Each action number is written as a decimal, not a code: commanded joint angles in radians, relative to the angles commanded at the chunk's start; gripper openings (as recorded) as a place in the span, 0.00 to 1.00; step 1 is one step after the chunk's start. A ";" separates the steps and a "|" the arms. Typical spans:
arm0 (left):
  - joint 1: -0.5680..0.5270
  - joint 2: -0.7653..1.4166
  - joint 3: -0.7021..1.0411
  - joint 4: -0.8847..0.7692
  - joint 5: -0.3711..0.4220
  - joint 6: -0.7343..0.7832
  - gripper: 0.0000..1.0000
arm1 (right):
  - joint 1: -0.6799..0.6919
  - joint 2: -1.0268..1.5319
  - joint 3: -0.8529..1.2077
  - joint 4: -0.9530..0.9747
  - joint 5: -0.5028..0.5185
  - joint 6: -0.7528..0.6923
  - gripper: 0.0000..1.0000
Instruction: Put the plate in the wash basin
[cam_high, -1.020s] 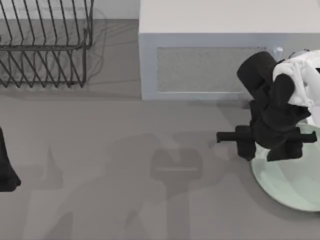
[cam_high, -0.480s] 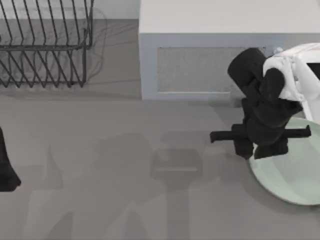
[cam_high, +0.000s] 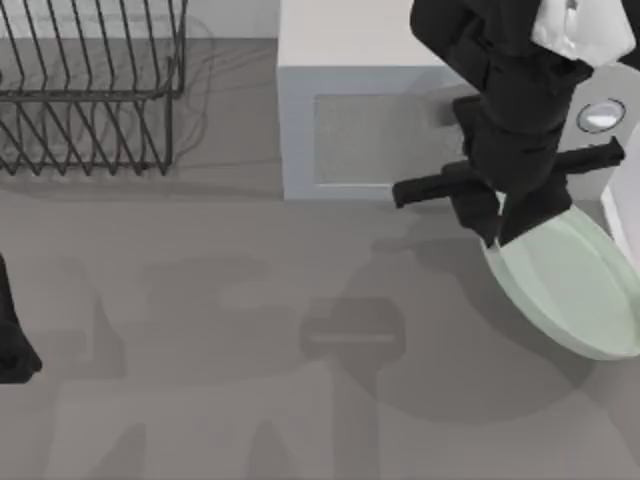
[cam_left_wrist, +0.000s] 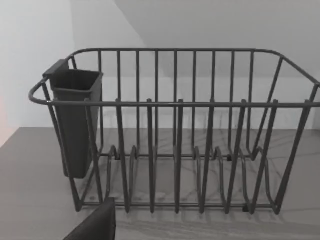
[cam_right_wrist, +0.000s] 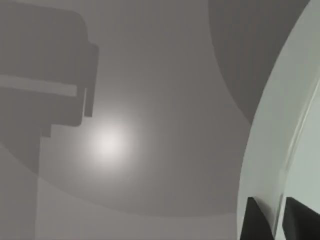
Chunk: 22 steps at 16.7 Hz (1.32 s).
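So the right gripper (cam_high: 497, 232) is pinched onto the far-left rim of the big round pale-green plate (cam_high: 570, 285), just in front of the boxy light-grey microwave (cam_high: 400, 120). In the right wrist view you can see the two dark fingertips (cam_right_wrist: 257, 222) closed tight with the plate's edge (cam_right_wrist: 280, 140) squeezed between them. The plate is tilted, with its gripped edge higher, and it casts a big shadow on the grey table (cam_high: 250, 330), so it looks lifted off the surface rather than resting on it. It sits at the microwave's front right corner, running off toward the table's right edge.

The black wire dish rack (cam_high: 90, 90) is well to the left of the microwave, with a dark cutlery cup (cam_left_wrist: 75, 125) hooked on one end of it. The left arm (cam_high: 12, 340) is parked at the far left edge, well away from the microwave, and I can't tell how its fingers stand.
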 joint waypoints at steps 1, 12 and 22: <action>0.000 0.000 0.000 0.000 0.000 0.000 1.00 | -0.010 -0.005 0.084 -0.080 -0.004 0.004 0.00; 0.000 0.000 0.000 0.000 0.000 0.000 1.00 | -0.119 -0.067 0.428 -0.372 -0.058 0.068 0.00; 0.000 0.000 0.000 0.000 0.000 0.000 1.00 | -0.269 0.076 0.770 -0.402 -0.008 -0.059 0.00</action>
